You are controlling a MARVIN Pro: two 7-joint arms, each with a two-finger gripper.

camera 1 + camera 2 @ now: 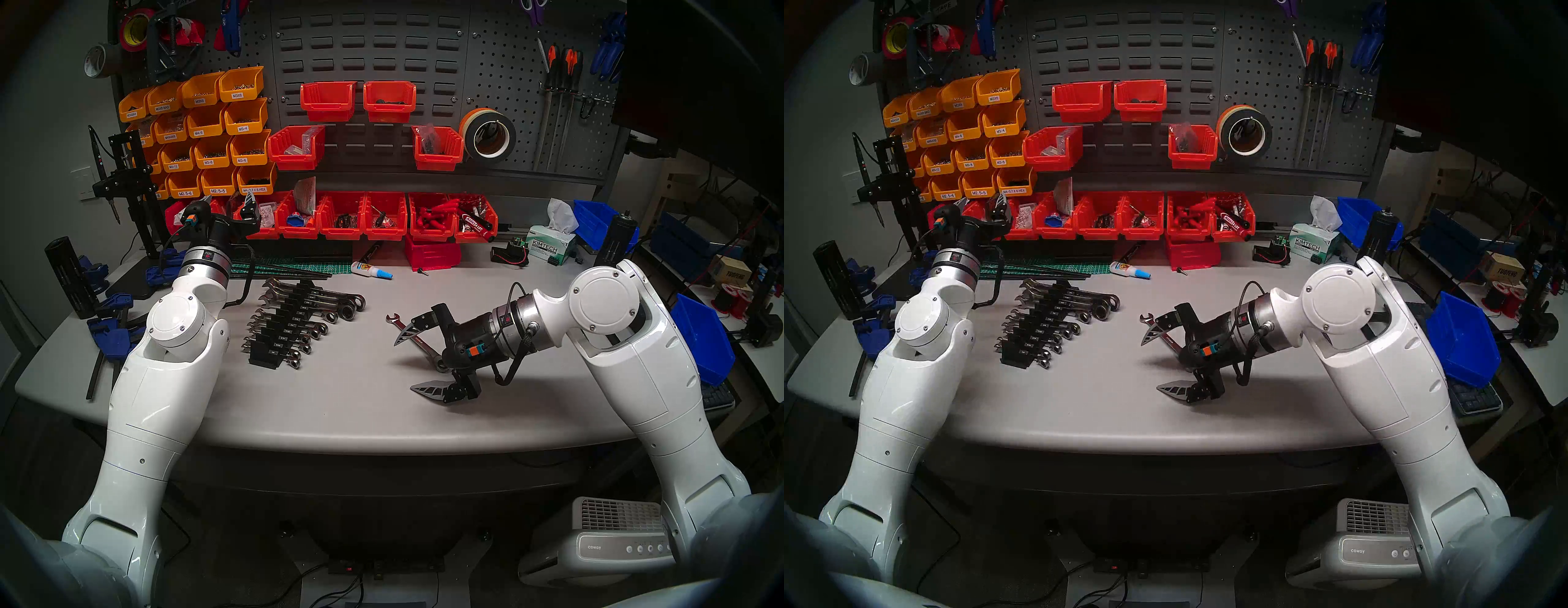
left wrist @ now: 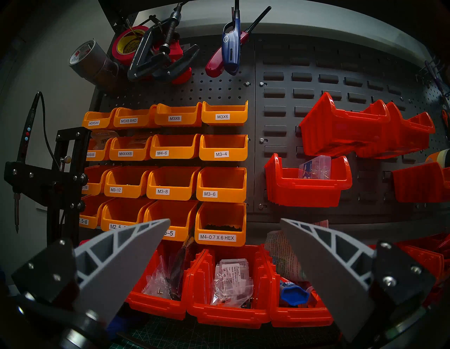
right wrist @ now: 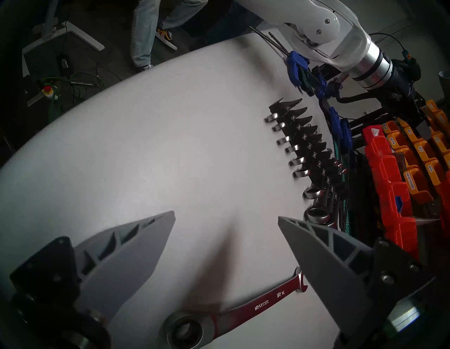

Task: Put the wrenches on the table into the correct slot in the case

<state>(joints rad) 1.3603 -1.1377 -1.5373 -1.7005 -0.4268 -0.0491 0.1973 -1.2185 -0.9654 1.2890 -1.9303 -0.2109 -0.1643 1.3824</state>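
Right wrist view: my right pincer (image 3: 226, 217) is spread, empty, over the wrench (image 3: 243, 308) lying on the table (image 3: 146, 158). Rack (image 1: 280, 327) waits; this one not slotted yet.

Both our arms out front, grippers spread wide

Our left gripper (image 2: 225, 220) points forward and slightly upward, fingers apart, empty. Our right gripper (image 1: 403, 361) angles down toward our left, its two grey fingers (image 3: 136, 246) wide apart, gripping nothing.
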